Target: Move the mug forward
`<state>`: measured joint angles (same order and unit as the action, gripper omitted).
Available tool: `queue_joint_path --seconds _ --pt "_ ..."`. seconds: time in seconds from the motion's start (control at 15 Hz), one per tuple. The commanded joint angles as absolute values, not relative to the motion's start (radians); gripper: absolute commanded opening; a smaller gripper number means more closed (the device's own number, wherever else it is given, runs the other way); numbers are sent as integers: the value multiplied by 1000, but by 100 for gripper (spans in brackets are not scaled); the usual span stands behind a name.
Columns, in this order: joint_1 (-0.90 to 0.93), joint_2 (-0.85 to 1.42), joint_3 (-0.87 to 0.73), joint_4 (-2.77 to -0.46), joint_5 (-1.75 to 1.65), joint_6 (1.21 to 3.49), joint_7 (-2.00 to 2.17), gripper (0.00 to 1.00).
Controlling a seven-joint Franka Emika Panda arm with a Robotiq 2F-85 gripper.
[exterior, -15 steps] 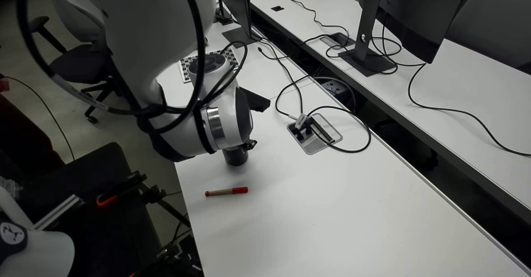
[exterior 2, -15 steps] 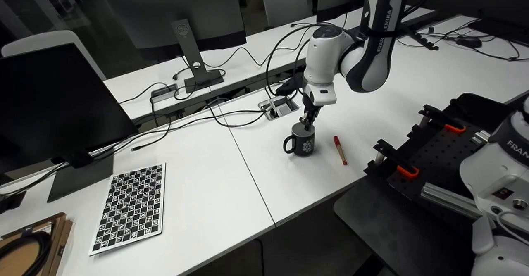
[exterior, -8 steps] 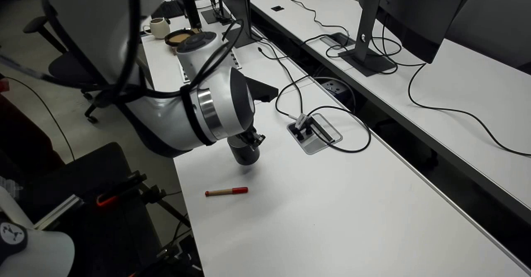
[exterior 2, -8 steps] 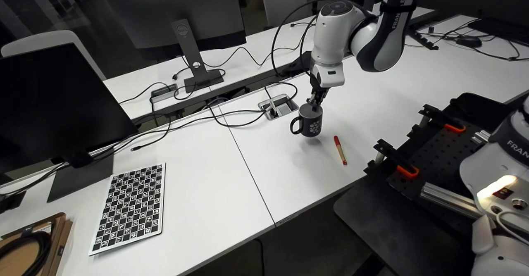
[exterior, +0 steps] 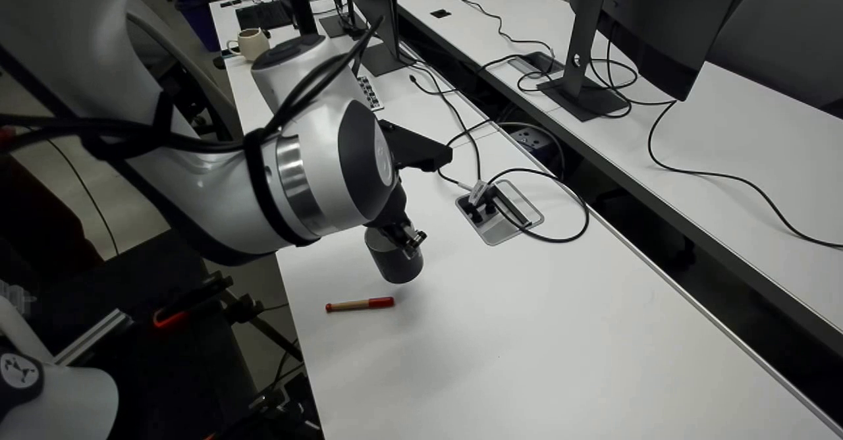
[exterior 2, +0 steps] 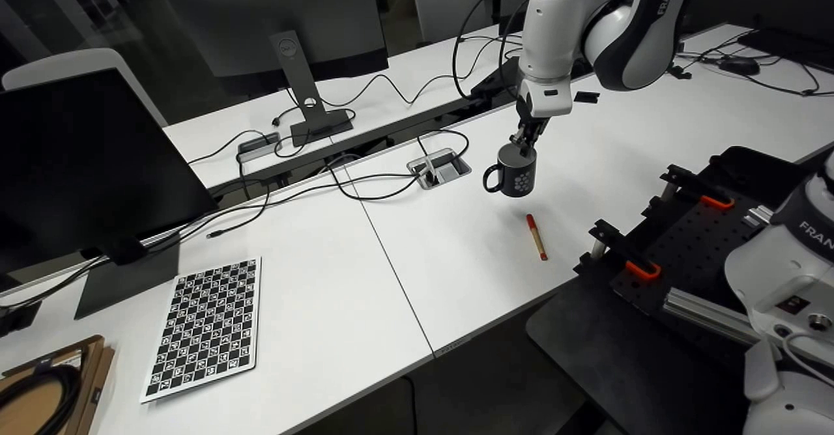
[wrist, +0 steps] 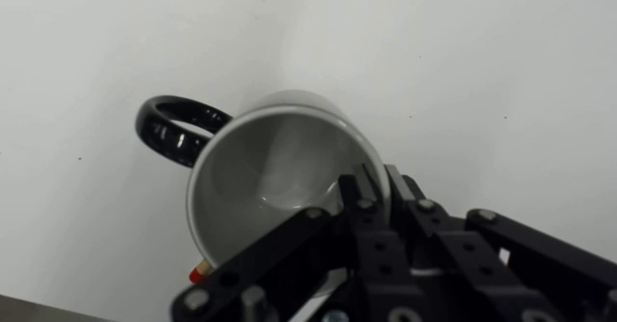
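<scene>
Okay, my claw [wrist: 383, 180] pinches mug [wrist: 289, 163] by rim, one finger inside, one outside. Mug hangs clear of table [exterior 2: 456, 279], mid-frame in wrist view; in an exterior view, right of centre, red-ended pen [exterior 2: 536, 236] just lower in frame, checkered board [exterior 2: 205, 327] at lower left.

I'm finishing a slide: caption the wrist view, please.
Claw gripping the mug by its rim, a red-tipped marker peeking from behind.
</scene>
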<state>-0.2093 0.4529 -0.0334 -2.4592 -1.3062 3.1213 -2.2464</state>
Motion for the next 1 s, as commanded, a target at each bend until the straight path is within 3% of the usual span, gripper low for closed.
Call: queue_joint_path --seconds 0.0,0.93 --pt "-211 408 -61 -2486 -1287 3099 -2212 2" --pt "-276 503 -54 -2381 -1123 3021 -2217 2"
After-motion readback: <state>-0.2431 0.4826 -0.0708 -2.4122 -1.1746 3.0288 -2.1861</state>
